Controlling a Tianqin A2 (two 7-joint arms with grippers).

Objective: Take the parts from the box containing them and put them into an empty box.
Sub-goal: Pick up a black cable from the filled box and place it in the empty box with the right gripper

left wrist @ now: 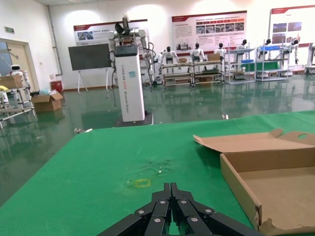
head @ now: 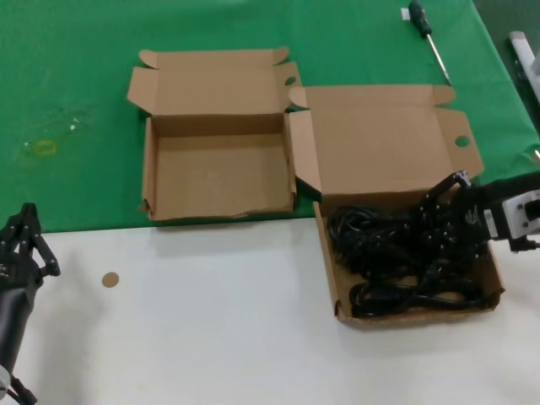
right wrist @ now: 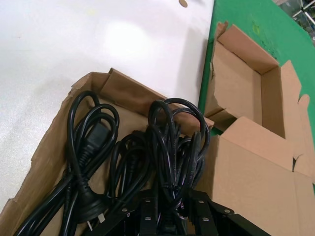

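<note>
The parts, black power cords (head: 380, 245) in looped bundles with chunky plugs, lie heaped in the wider brown box (head: 327, 261) at the right, its lid folded back. My right gripper (head: 440, 209) reaches in from the right among them. In the right wrist view a cord bundle (right wrist: 172, 132) runs between the jaws of the right gripper (right wrist: 173, 196), which are closing on it; the fingertips are buried in cords. The smaller empty box (head: 148, 169) stands open to the left on the green cloth. My left gripper (head: 28, 215) hangs shut at the near left, holding nothing.
A black-handled screwdriver (head: 426, 34) lies at the far right on the green cloth. A small cardboard disc (head: 110, 279) sits on the white tabletop near the left arm. The two boxes touch at their lid flaps (head: 295, 126). A white object (head: 523, 51) is at the right edge.
</note>
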